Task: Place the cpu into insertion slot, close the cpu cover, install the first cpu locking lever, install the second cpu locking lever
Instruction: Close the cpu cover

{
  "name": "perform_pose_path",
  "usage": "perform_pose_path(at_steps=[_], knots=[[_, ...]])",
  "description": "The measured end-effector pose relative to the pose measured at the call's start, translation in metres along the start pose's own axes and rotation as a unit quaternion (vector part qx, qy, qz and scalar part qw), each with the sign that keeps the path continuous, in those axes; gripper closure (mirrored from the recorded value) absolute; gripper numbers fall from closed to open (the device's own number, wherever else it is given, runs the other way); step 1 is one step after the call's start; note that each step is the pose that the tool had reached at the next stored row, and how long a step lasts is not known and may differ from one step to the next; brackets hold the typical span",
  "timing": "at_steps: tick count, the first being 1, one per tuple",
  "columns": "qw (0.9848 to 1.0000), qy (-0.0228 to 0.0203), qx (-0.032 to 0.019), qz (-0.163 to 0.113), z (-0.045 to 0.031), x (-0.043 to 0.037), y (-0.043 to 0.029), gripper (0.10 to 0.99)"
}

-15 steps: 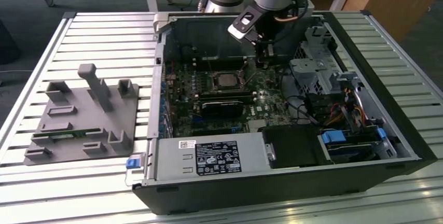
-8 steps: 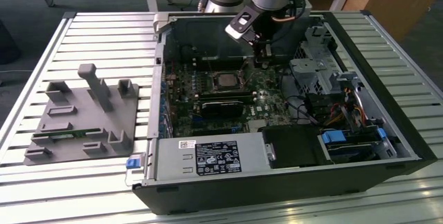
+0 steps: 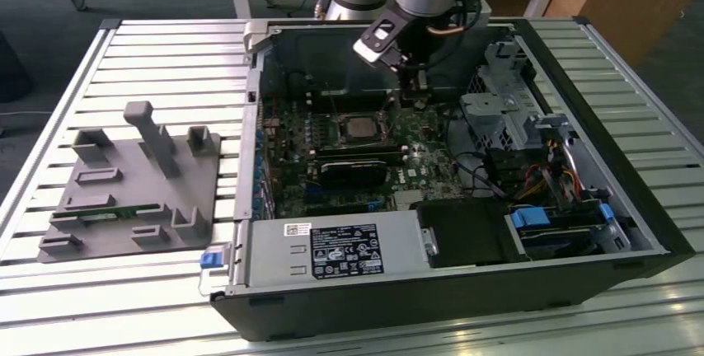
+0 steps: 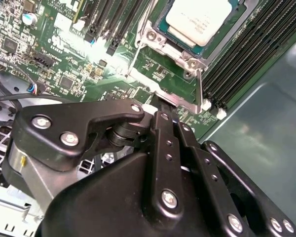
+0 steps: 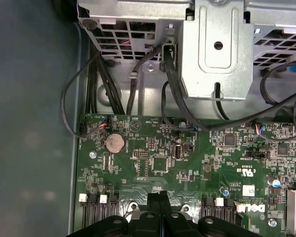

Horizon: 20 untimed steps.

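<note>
Starting far from the fingers [image 4: 164,138], toward the exterior view's left, a grey fixture [image 3: 132,179] sits on the slatted table [image 3: 165,51]. Inside the open computer case [image 3: 440,311], the cpu [image 4: 200,19] lies in the insertion slot [image 3: 340,128] just ahead of the fingertips, beside the raised silver cpu cover [image 4: 147,49]. The fingers are clenched together with nothing visible between them. The chip looks light, stiff and fragile, best held by its edges. The cover looks thin and springy.

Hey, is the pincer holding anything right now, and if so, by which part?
Nothing seems to be held. The pincer is shut, its tips by the edge of the cpu cover, which stands open beside the cpu.
</note>
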<state>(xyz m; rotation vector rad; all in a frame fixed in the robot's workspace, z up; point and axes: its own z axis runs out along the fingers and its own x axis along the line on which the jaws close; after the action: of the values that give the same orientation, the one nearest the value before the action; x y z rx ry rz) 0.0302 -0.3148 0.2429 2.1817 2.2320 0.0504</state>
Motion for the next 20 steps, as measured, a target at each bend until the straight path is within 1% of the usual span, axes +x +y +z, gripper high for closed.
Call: perform_pose_path(at_steps=[20], knots=[[1.0000,0.0000,0.0000,0.000,-0.0004,0.0003,-0.0118,0.980]])
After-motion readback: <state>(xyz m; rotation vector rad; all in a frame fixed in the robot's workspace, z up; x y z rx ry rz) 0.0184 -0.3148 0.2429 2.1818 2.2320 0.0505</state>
